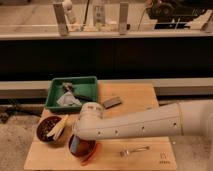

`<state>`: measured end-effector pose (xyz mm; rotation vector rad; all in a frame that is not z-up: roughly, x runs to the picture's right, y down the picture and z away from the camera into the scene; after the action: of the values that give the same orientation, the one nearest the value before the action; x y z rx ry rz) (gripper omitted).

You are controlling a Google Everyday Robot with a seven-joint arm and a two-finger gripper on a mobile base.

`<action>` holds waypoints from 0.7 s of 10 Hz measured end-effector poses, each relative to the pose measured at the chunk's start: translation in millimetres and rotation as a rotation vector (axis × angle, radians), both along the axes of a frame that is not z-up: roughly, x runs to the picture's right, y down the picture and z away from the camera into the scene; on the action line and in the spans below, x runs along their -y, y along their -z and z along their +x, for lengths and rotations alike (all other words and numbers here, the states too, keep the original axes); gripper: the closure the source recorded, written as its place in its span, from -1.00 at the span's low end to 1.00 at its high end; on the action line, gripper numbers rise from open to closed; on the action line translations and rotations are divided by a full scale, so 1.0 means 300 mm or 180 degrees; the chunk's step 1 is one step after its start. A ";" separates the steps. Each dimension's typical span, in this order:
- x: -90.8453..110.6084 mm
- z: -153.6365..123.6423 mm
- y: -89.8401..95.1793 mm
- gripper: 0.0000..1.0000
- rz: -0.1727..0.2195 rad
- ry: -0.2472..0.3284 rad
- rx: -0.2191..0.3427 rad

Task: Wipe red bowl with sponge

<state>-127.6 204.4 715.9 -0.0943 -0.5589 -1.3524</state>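
The red bowl (85,149) sits near the front left of the wooden table (145,110), and my arm's white wrist covers much of it from above. The sponge (74,145) shows as a small light-blue piece at the bowl's left inside edge, just under the wrist. My gripper (78,141) points down into the bowl at the sponge. The wrist hides most of the gripper. My forearm stretches in from the right edge across the table's front half.
A green tray (54,87) holding a crumpled cloth stands at the back left. A dark maroon bowl (47,132) with pale yellow sticks is left of the red bowl. A grey block (112,102) lies mid-table, a fork (134,150) at the front.
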 end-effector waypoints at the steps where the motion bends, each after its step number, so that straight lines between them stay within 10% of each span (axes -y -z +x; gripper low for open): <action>1: -0.017 0.009 0.004 0.46 -0.0016 0.0011 0.0005; 7: -0.026 0.193 -0.027 0.46 -0.0039 -0.0233 -0.0239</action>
<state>-69.8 212.2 724.0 -0.1328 -0.5028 -1.2692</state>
